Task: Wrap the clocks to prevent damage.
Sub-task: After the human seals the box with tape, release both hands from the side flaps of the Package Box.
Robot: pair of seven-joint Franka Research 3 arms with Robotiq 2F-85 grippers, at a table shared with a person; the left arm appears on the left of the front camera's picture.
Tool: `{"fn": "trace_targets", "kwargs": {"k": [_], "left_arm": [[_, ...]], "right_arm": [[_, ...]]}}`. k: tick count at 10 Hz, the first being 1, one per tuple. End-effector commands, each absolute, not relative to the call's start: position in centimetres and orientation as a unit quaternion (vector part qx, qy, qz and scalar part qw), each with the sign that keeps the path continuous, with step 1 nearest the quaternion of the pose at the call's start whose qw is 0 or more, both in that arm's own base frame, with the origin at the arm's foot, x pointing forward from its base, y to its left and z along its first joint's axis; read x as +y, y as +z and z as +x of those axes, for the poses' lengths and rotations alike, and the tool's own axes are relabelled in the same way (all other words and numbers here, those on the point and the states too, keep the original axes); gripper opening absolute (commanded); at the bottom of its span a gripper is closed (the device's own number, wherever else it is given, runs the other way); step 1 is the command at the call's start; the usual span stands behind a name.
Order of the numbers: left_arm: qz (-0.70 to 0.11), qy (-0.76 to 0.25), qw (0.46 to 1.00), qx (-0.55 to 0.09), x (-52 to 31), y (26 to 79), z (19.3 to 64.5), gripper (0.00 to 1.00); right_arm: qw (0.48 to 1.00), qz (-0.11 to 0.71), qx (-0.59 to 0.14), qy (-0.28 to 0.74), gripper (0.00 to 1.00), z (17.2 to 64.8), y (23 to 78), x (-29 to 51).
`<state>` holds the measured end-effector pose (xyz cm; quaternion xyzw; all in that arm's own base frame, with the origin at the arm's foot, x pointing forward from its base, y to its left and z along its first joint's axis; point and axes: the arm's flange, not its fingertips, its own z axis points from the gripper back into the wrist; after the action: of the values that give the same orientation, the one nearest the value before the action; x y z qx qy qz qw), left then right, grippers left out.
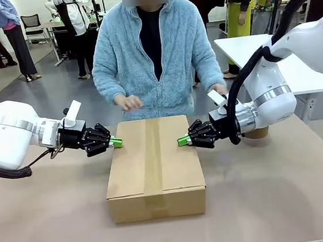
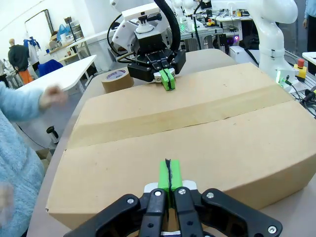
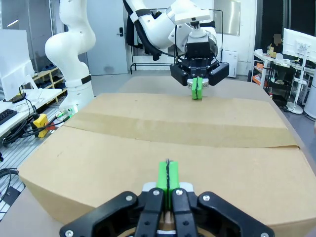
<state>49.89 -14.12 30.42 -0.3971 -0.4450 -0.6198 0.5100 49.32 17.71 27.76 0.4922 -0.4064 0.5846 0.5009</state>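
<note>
From my station I see one brown rectangular cardboard box in the centre of the front frame. It lies flat on the table, its longer side running away from the camera. Its top flaps are shut and level. A strip of brown packing tape covers the middle seam from the far edge to the near edge and down the front face. In the left wrist frame the box spans the middle. In the right wrist frame it fills the lower half.
</note>
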Motion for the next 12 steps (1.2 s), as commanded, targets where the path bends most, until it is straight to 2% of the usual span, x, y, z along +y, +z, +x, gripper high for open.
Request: {"fn": "trace_targets", "kwargs": {"k": [1, 2, 3, 5, 6, 9, 12], "left_arm": [[-0.391, -0.621, 0.514, -0.444, -14.3, 30.3, 50.0, 0.01], [-0.397, -0.62, 0.51, -0.445, -14.1, 30.4, 49.9, 0.01], [-0.368, -0.626, 0.52, -0.45, -13.6, 34.0, 50.3, 0.01], [-0.344, -0.645, 0.496, -0.468, -13.4, 42.5, 49.7, 0.01], [-0.328, -0.666, 0.495, -0.452, -13.4, 46.3, 49.0, 0.01], [-0.282, -0.736, 0.528, -0.317, -13.2, 55.1, 45.9, 0.01], [-0.205, -0.752, 0.58, -0.237, -12.9, 59.3, 43.5, 0.01]], "right_arm": [[0.501, 0.492, -0.406, 0.585, 0.01, 49.3, 27.8, 17.7], [0.518, 0.488, -0.386, 0.587, 0.01, 49.0, 29.4, 18.0], [0.528, 0.471, -0.374, 0.599, 0.01, 48.0, 32.8, 18.5], [0.518, 0.441, -0.379, 0.627, 0.01, 45.3, 40.4, 20.2], [0.527, 0.42, -0.372, 0.638, 0.01, 43.8, 44.0, 20.7], [0.621, 0.336, -0.289, 0.647, 0.01, 39.4, 51.6, 20.9], [0.699, 0.245, -0.254, 0.622, 0.01, 36.6, 55.0, 19.8]]}}
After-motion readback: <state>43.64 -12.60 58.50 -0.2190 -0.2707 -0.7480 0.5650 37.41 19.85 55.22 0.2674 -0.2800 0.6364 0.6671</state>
